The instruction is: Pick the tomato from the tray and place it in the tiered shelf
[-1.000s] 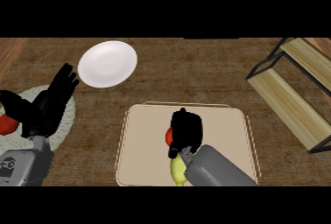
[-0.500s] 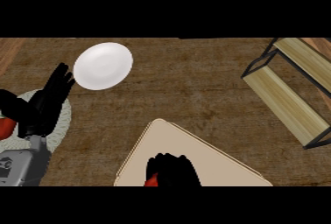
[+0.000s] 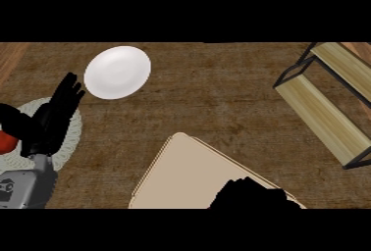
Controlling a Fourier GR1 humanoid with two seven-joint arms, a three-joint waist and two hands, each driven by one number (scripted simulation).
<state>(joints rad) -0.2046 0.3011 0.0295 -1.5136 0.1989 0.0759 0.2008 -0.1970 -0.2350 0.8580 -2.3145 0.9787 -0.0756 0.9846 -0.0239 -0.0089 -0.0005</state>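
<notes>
Red tomato: not visible; it may sit beneath your right hand point(image 3: 250, 195), a dark shape low over the beige tray point(image 3: 190, 171). Whether those fingers enclose it cannot be told. Confirm hold, then lift clear. Tiered shelf point(image 3: 326, 105): far right of that hand. Left hand point(image 3: 54, 120): resting, fingers straight.

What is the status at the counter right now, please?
Left robot hand open, resting at left edge. Right robot hand low over tray, fingers unclear. Tomato hidden. Tiered shelf upper right, nothing between.
</notes>
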